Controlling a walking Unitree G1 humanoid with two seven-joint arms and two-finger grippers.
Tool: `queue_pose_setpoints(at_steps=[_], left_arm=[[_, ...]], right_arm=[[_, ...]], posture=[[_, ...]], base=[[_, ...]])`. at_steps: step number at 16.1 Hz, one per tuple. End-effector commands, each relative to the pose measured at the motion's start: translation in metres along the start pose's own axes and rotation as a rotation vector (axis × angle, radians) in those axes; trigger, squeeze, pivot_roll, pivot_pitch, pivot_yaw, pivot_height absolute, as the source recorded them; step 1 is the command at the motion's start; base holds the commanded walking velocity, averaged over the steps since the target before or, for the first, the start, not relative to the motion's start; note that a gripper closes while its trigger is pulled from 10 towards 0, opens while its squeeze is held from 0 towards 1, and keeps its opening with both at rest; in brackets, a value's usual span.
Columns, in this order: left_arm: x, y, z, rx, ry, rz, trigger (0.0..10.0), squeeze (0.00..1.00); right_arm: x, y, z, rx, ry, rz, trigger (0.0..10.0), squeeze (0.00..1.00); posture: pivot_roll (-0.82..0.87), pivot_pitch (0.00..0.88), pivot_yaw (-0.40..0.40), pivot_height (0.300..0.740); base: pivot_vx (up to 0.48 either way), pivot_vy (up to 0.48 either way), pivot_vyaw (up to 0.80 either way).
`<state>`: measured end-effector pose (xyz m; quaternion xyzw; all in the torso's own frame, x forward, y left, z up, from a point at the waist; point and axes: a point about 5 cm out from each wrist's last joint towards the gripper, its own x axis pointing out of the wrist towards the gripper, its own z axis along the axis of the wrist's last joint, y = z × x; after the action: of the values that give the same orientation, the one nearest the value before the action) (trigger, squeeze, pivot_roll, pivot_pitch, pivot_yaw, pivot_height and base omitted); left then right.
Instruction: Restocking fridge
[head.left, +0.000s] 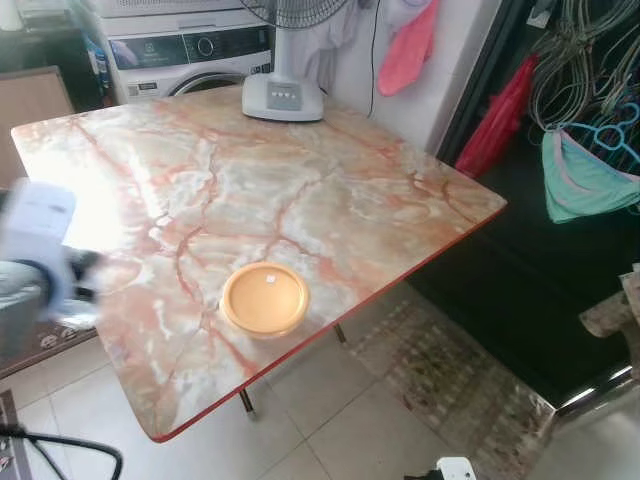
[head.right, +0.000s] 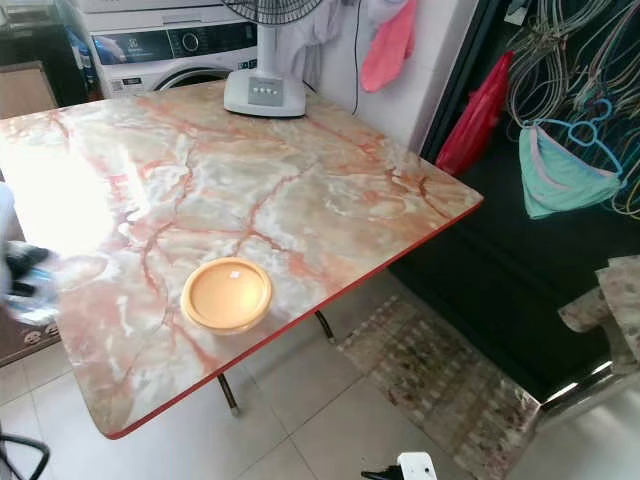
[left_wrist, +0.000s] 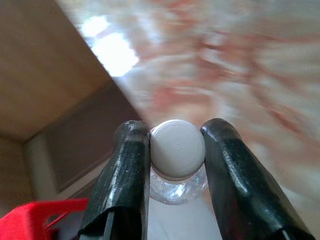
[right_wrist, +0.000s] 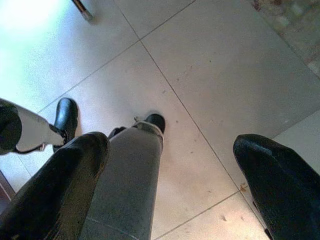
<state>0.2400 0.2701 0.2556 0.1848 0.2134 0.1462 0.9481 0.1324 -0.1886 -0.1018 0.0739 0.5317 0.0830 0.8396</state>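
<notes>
left hand clamps clear bottle | orange container on table

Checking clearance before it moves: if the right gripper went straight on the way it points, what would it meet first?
Probably the tiled floor. The right gripper hangs open, pointing down at it, with nothing between its fingers; a person's leg lies just alongside.

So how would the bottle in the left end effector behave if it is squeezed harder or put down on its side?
The bottle looks like thin clear plastic, so it would probably dent under a harder squeeze. The left end effector grips only at the ribbed white cap, so the body may swing. Being round, it would likely roll on the smooth table.
</notes>
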Motion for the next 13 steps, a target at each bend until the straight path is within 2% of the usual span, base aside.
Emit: queue_pose_setpoints(at_steps=[1, 2, 3, 4, 5, 6, 7, 8, 9, 10, 11, 12, 13], left_arm=[[0.002, 0.019, -0.007, -0.056, 0.0, 0.124, 10.0, 0.0], [0.004, 0.028, -0.02, -0.048, 0.032, 0.189, 10.0, 0.0], [0.008, 0.039, -0.041, -0.04, 0.087, 0.275, 10.0, 0.0], [0.013, 0.046, -0.073, -0.075, 0.172, 0.329, 10.0, 0.0], [0.015, 0.046, -0.086, -0.067, 0.2, 0.341, 10.0, 0.0], [0.017, 0.043, -0.11, -0.082, 0.222, 0.358, 10.0, 0.0], [0.019, 0.04, -0.121, -0.095, 0.22, 0.362, 10.0, 0.0], [0.024, 0.031, -0.144, -0.143, 0.215, 0.335, 10.0, 0.0], [0.031, 0.014, -0.178, -0.167, 0.222, 0.282, 10.0, 0.0], [0.035, -0.003, -0.209, -0.16, 0.231, 0.236, 10.0, 0.0], [0.035, -0.015, -0.229, -0.165, 0.277, 0.19, 10.0, 0.0], [0.034, -0.025, -0.241, -0.242, 0.286, 0.139, 10.0, 0.0], [0.034, -0.034, -0.256, -0.246, 0.322, 0.132, 10.0, 0.0]], right_arm=[[-0.001, -0.004, -0.002, 0.001, 0.013, -0.01, 10.0, 0.0], [-0.001, -0.003, -0.002, 0.0, 0.013, -0.009, 10.0, 0.0], [-0.001, -0.003, -0.001, -0.002, 0.012, -0.009, 10.0, 0.0], [-0.001, -0.003, -0.001, -0.003, 0.011, -0.007, 10.0, 0.0], [-0.001, -0.003, 0.0, -0.003, 0.01, -0.007, 10.0, 0.0], [-0.001, -0.004, 0.0, -0.004, 0.009, -0.006, 10.0, 0.0], [-0.001, -0.004, 0.0, -0.005, 0.008, -0.006, 10.0, 0.0], [-0.001, -0.004, 0.001, -0.007, 0.009, -0.007, 10.0, 0.0], [-0.002, -0.005, 0.001, -0.008, 0.009, -0.007, 10.0, 0.0], [-0.002, -0.005, 0.001, -0.009, 0.009, -0.008, 10.0, 0.0], [-0.002, -0.006, 0.001, -0.009, 0.01, -0.01, 10.0, 0.0], [-0.002, -0.007, 0.001, -0.011, 0.012, -0.012, 10.0, 0.0], [-0.002, -0.007, 0.001, -0.012, 0.013, -0.013, 10.0, 0.0]], posture=[[0.29, 0.0, -0.144, 0.74], [0.29, 0.0, -0.146, 0.74], [0.29, 0.0, -0.146, 0.74], [0.29, 0.0, -0.149, 0.74], [0.29, 0.0, -0.15, 0.74], [0.29, 0.0, -0.152, 0.74], [0.29, 0.0, -0.153, 0.74], [0.29, 0.0, -0.157, 0.74], [0.29, 0.0, -0.158, 0.74], [0.29, 0.0, -0.159, 0.74], [0.29, 0.0, -0.166, 0.74], [0.29, 0.0, -0.167, 0.74], [0.29, 0.0, -0.169, 0.74]], base=[[0.0, 0.0, 0.0], [0.0, 0.0, 0.0], [0.0, 0.0, 0.0], [0.0, 0.0, 0.0], [0.0, 0.0, 0.0], [0.0, 0.0, 0.0], [0.0, 0.0, 0.0], [0.0, 0.0, 0.0], [0.0, 0.0, 0.0], [0.0, 0.0, 0.0], [0.0, 0.0, 0.0], [0.0, 0.0, 0.0], [0.0, 0.0, 0.0]])
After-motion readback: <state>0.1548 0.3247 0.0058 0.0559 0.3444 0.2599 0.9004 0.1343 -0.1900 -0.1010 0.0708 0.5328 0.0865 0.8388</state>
